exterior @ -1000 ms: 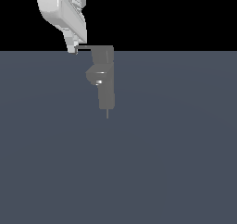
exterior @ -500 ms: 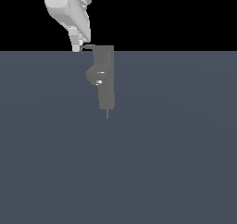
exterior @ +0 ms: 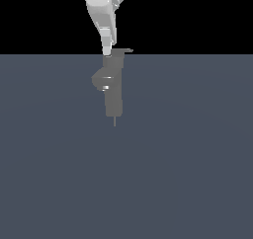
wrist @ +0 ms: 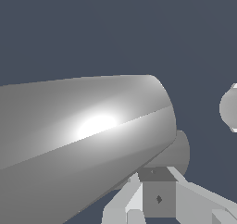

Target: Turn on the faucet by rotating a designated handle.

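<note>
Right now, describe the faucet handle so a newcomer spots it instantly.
Find the grey upright faucet at the dark floor's far edge, under the white tool. At its top, the handle is a thin flat bar sticking toward the exterior view's right, far slimmer than the body.

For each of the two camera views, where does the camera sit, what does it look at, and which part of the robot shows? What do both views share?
Exterior view: it sits off the arm, faces the small grey blocky metal faucet on the dark blue-grey floor; the white gripper comes down onto the faucet's top, where the thin flat grey handle sticks out to the exterior view's right.
Wrist view: it sits on the wrist, very close to a large shiny grey rounded faucet surface; pale gripper parts show.
Shared: faucet, gripper, floor.
</note>
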### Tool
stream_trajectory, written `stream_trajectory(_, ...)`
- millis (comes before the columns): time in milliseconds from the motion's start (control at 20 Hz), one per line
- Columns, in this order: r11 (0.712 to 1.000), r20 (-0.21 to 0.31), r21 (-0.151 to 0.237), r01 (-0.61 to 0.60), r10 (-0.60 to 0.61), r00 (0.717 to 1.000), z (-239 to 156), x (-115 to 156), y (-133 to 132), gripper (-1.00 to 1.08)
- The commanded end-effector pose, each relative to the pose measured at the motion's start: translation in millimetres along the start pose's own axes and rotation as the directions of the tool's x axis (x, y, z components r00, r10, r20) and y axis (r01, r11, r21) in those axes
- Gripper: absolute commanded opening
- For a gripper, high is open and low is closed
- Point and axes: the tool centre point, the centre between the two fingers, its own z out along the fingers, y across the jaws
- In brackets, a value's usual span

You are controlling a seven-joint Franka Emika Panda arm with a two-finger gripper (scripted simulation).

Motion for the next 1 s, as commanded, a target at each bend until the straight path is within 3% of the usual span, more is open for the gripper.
stream_trajectory(0, 0.999, 0.004, 0.011, -0.043, 0.043, 0.999, -4.2, 41.4, -1.6, -1.0)
stream_trajectory(100, 0.999, 0.004, 0.012, -0.044, 0.043, 0.999, -4.4, 46.7, -1.3, -1.0)
stream_trajectory(150, 1.0, 0.001, 0.004, -0.01, 0.01, 1.0, -1.2, 22.3, -0.6, -1.0)
stream_trajectory(950, 1.0, 0.002, 0.008, -0.026, 0.026, 1.0, -2.9, 70.7, -35.9, -1.0)
